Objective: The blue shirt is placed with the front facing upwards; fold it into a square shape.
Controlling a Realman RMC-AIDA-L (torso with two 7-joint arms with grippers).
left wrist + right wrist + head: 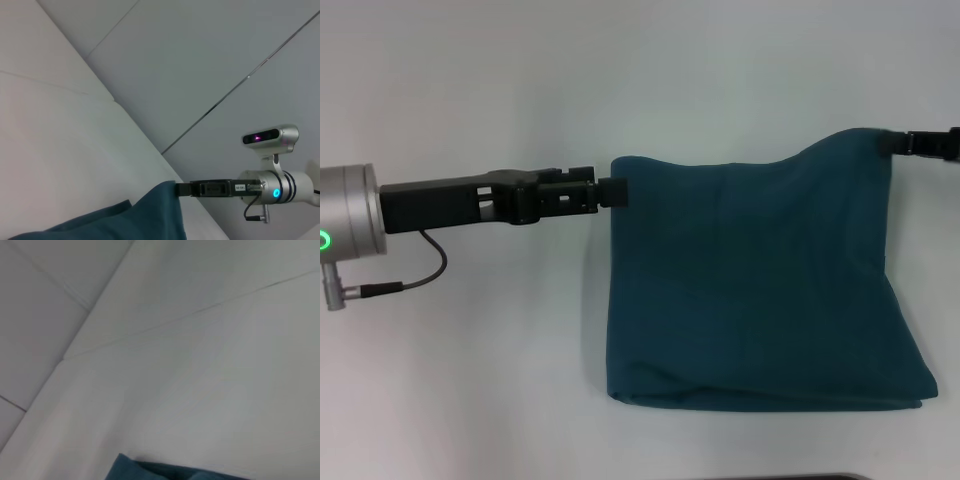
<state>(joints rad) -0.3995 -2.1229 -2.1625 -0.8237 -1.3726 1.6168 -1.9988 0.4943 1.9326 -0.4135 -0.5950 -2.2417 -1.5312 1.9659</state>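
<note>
The blue shirt (760,285) lay folded into a rough square on the white tabletop (470,380). The left hand (613,193) was open at its far left corner; the right hand (905,145) pinched the raised far right corner.

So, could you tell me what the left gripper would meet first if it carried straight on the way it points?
The left gripper already sits at the folded dark teal-blue cotton shirt; further travel would push into its far left corner, though height is unclear.

No readable text shows anywhere. A small white label (240,188) sits on the far gripper's body, its print too small to read.
</note>
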